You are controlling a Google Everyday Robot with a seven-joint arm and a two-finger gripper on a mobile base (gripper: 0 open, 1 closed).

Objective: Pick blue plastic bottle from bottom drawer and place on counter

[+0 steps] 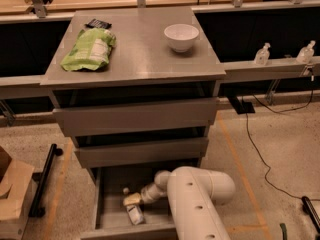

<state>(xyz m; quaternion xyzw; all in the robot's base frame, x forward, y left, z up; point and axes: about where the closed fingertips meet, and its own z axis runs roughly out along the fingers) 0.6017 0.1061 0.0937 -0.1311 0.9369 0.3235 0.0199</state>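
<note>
The bottom drawer [107, 219] of the grey cabinet is pulled out. The blue plastic bottle [134, 214] lies on its grey floor near the front, showing a white label with a dark band. My white arm reaches down into the drawer from the lower right. My gripper [131, 200] with its pale yellowish tips sits low inside, just above and behind the bottle. Whether it touches the bottle is unclear. The counter [140, 54] is the cabinet's flat grey top.
On the counter lie a green bag [89, 49], a small dark item [98, 23] and a white bowl [181, 36]. Two pump bottles [262, 54] stand on a ledge at the right. A cable [252, 139] runs over the floor. A cardboard box [12, 194] sits at left.
</note>
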